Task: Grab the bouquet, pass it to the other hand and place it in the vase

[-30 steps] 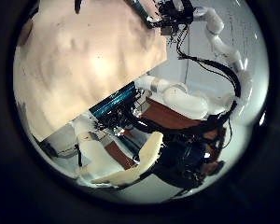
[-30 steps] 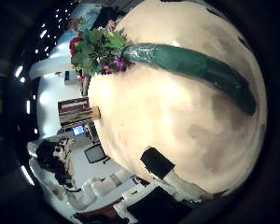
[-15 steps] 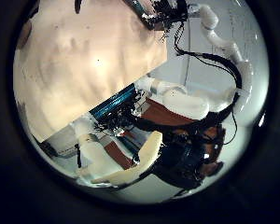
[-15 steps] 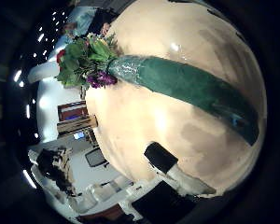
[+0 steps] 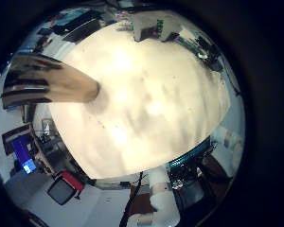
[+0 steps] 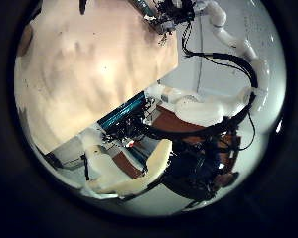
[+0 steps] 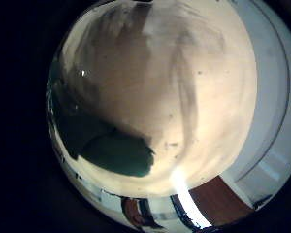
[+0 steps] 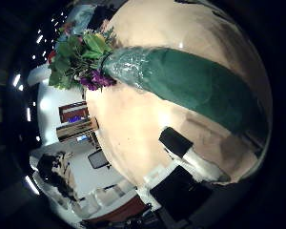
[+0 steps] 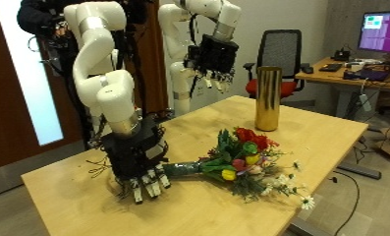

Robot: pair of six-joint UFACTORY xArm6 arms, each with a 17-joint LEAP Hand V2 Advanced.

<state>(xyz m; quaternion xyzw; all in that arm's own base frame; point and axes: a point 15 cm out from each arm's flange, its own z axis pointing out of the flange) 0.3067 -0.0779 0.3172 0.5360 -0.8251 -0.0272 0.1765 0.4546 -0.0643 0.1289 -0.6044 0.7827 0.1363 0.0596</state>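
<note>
In the outside view the bouquet (image 9: 250, 160) lies on the wooden table (image 9: 77, 202), its dark green wrapped stem (image 9: 189, 169) pointing at my right hand (image 9: 139, 175). That hand is low over the stem end, fingers straight down, open, not closed round the wrap. The right thumb side palm view shows the wrap (image 8: 191, 81) close and the flowers (image 8: 81, 57) beyond; the right little finger side palm view shows the wrap's end (image 7: 112, 152). A tall gold vase (image 9: 266, 98) stands upright near the table's far edge, also in the left little finger side palm view (image 5: 52, 83). My left hand (image 9: 214, 61) hangs open and empty above the table, beside the vase.
An office chair (image 9: 284, 51) stands behind the vase, with a desk and a monitor (image 9: 380, 32) beyond. The table's edge runs close to the flower heads (image 9: 300, 202). The left thumb side palm view shows the table top (image 6: 89, 69) below.
The wrap fills more of the right thumb side palm view, so my right hand has come closer to the stem. The left thumb side palm view has barely shifted.
</note>
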